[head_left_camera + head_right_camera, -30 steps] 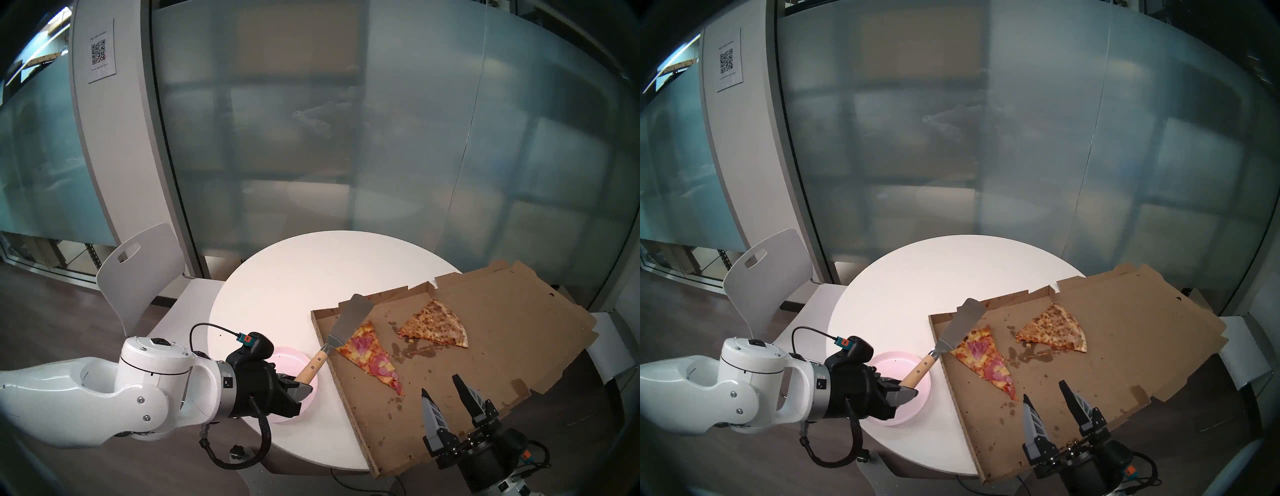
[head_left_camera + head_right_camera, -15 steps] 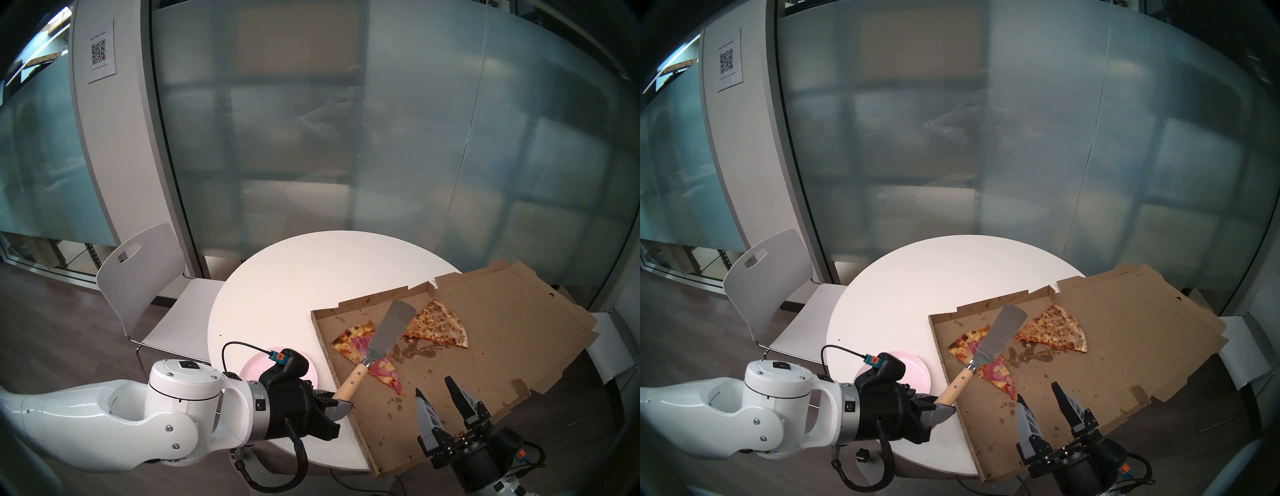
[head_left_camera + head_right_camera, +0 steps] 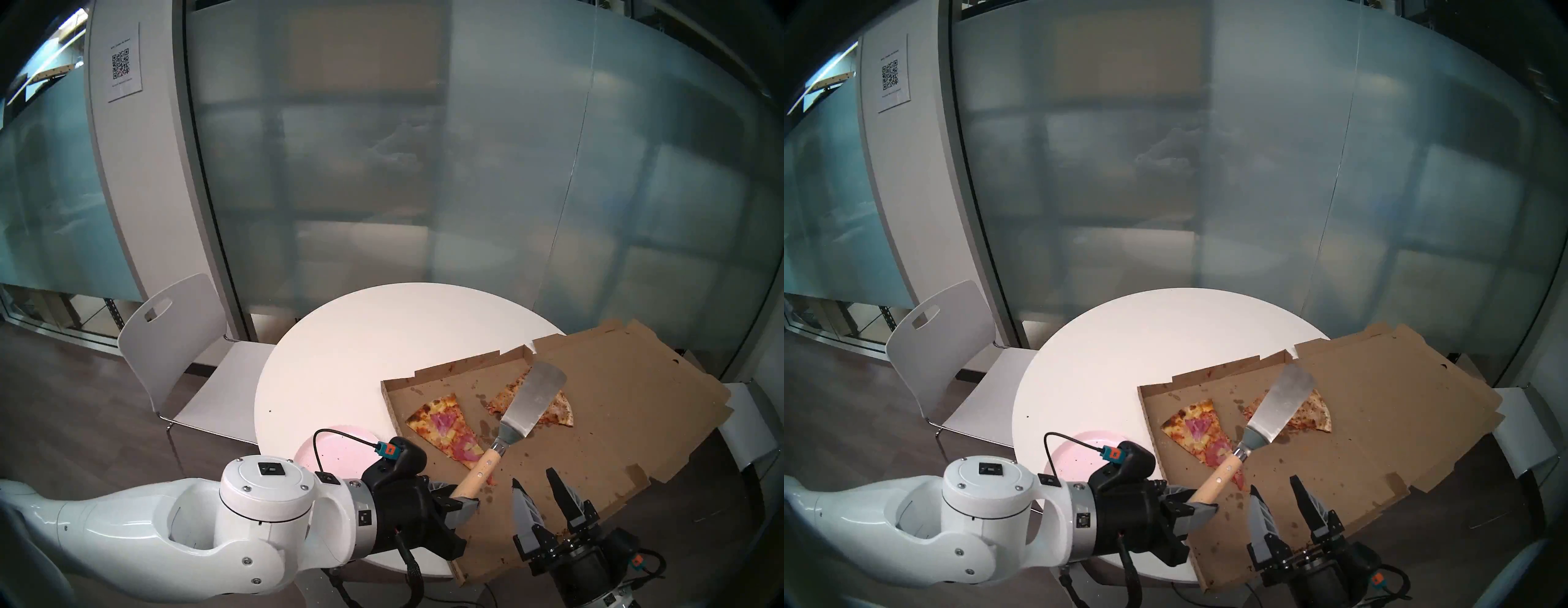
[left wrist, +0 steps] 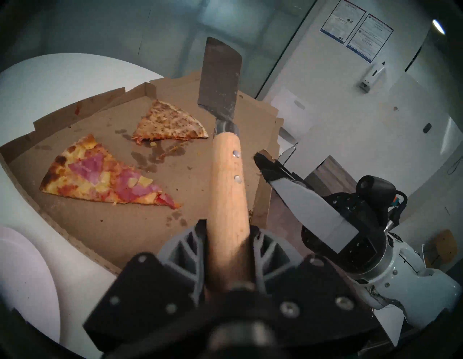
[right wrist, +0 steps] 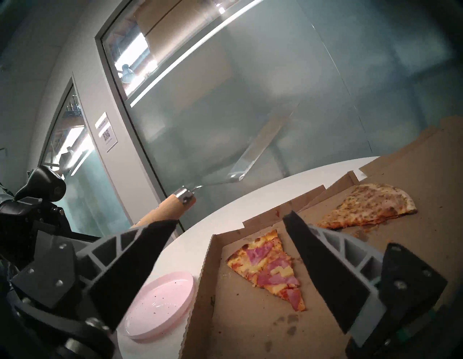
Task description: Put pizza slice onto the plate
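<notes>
The pizza slice (image 3: 441,429) with pink ham and yellow pineapple lies flat in the open pizza box (image 3: 594,446), near its left wall, tip towards me. It also shows in the left wrist view (image 4: 100,178) and the right wrist view (image 5: 268,268). The pale pink plate (image 3: 339,450) sits empty on the table left of the box, partly hidden by my left wrist. My left gripper (image 3: 462,499) is shut on the wooden handle of a metal spatula (image 3: 534,399). The blade hangs raised over the box, right of the slice. My right gripper (image 3: 533,479) is open and empty above the box's near part.
A wider speckled slice (image 3: 555,407) lies further back right in the box, partly hidden by the blade. The round white table (image 3: 360,339) carries box and plate. A white chair (image 3: 178,339) stands at the left. A frosted glass wall is behind.
My left arm has swung right with the spatula, carrying the blade from the ham slice's left side across it to above the speckled slice. The right gripper has shifted slightly left.
</notes>
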